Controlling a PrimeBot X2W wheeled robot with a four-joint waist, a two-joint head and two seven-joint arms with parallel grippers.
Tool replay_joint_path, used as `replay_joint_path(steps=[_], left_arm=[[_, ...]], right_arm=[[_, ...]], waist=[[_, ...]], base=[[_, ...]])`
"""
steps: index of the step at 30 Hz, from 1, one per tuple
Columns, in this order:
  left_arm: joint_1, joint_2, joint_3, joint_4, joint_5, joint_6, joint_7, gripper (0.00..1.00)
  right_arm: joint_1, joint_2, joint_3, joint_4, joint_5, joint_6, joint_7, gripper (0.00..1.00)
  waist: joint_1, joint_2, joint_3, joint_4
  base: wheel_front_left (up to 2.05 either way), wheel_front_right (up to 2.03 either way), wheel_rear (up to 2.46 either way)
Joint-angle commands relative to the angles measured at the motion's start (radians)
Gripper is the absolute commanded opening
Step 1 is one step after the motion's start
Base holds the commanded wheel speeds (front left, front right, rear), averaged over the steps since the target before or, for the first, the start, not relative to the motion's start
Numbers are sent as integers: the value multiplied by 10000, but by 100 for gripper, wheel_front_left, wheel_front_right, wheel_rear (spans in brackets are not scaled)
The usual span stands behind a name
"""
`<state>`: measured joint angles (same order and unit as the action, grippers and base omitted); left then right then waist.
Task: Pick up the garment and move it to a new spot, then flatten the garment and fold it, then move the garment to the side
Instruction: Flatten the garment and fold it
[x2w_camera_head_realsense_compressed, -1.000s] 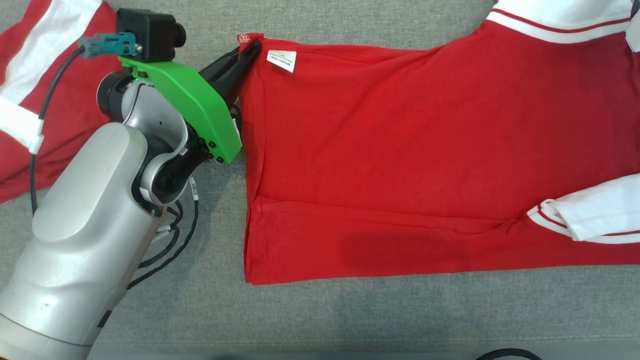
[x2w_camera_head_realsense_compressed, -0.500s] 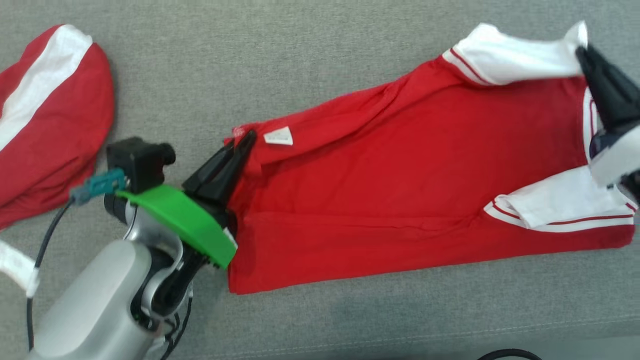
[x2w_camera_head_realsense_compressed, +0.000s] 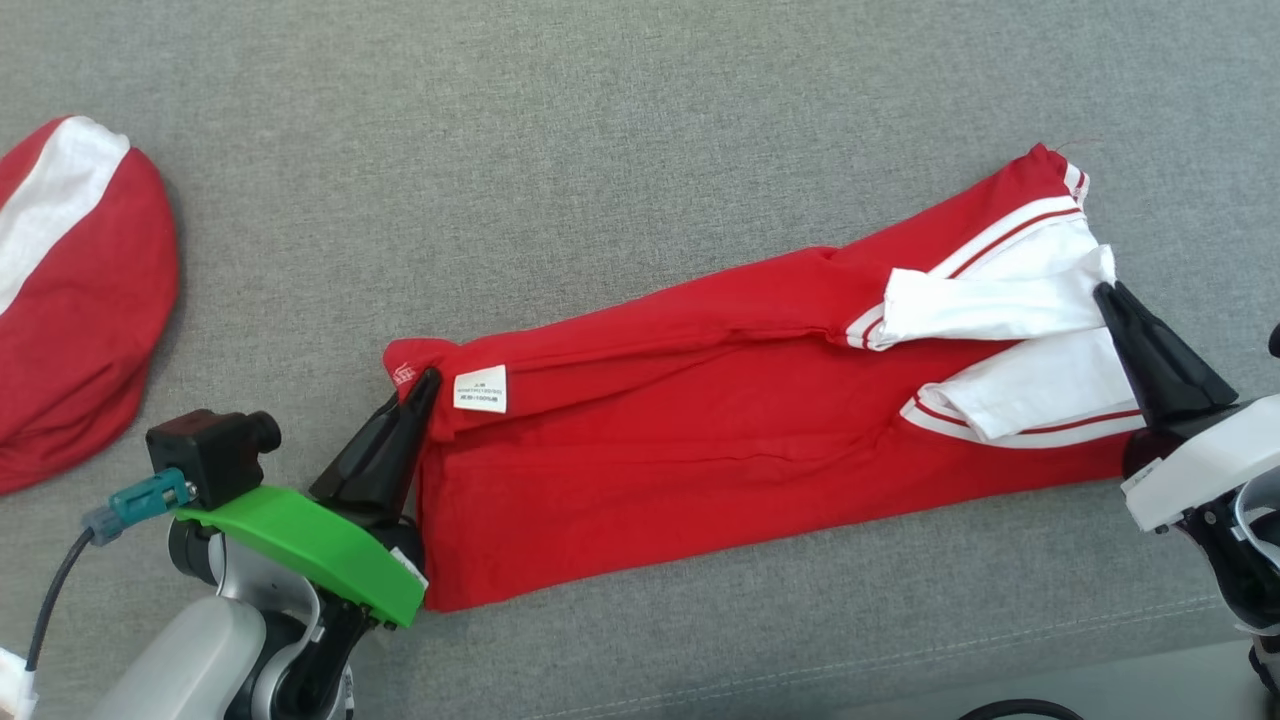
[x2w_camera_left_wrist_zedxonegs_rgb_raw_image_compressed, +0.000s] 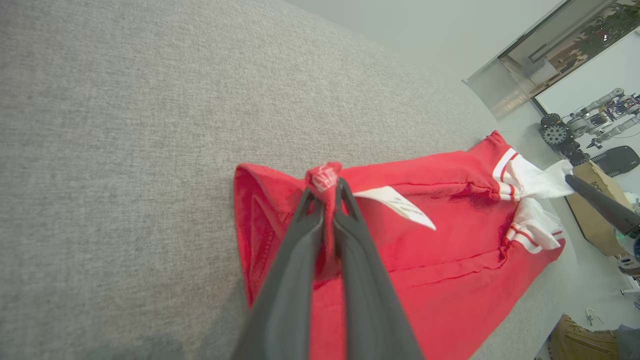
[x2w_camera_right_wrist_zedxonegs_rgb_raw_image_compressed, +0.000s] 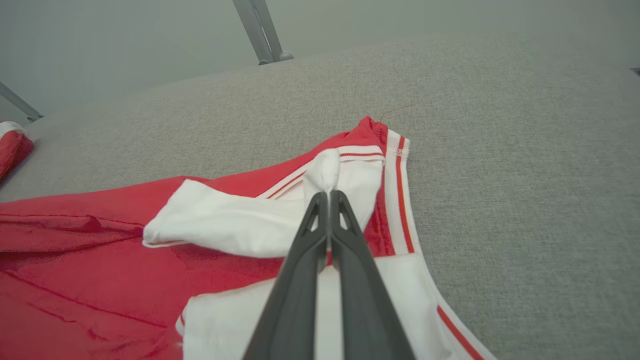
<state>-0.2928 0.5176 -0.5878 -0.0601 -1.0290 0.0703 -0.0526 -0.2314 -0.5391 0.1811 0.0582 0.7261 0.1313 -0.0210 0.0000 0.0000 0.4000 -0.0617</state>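
bench: grey woven cover, wide and flat, under the left hand and the right hand, reaching far past the fingertips of each.
garment: red shirt with white sleeves, lying on the bench as a long folded band strung between the two hands. Hem end at the left hand, sleeve end at the right hand. Creased along its length, with one long fold running from hand to hand.
second garment: red with a broad white stripe, bunched on the bench well apart from the left hand, on the side away from the right hand.
left forearm: pale grey, directly behind the left hand.
green bracket: fixed just behind the left hand's fingers, carrying a black camera with a teal plug and a dark cable.
sleeves: two, white with thin red stripes, folded over the red body. One touching the right hand's fingertips, the other just beside that hand's fingers.
left hand: fingers pressed together, pinching the red hem corner. Small nub of red cloth poking out past the tips.
right hand: fingers pressed together, pinching a tuft of white cloth at the sleeve end of the garment.
tag: small, white, printed, lying on the red cloth just beside the left hand's fingertips, on the side facing the right hand.
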Motion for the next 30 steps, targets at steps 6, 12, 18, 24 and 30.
replay_joint_path(steps=[6,12,18,24,30], left_arm=[[82,183,179,-194,-109,98,-48,0],[469,109,-161,168,11,47,30,0],[686,15,-302,658,52,35,-91,32],[753,-108,-439,969,150,37,-242,100],[1346,-344,23,528,1246,918,-1832,100]], right_arm=[[493,40,-522,-602,269,-10,-230,0],[971,368,-100,-459,149,-9,52,0],[929,529,236,168,-132,-7,-60,0],[879,295,346,750,-482,-7,53,100],[964,-104,-585,351,-219,-7,408,100]], waist=[[0,0,-250,39],[0,0,-250,-45],[0,0,-262,-65],[0,0,-502,-31],[0,0,-820,-158]], base=[[0,0,0],[0,0,0],[0,0,0],[0,0,0],[0,0,0]])
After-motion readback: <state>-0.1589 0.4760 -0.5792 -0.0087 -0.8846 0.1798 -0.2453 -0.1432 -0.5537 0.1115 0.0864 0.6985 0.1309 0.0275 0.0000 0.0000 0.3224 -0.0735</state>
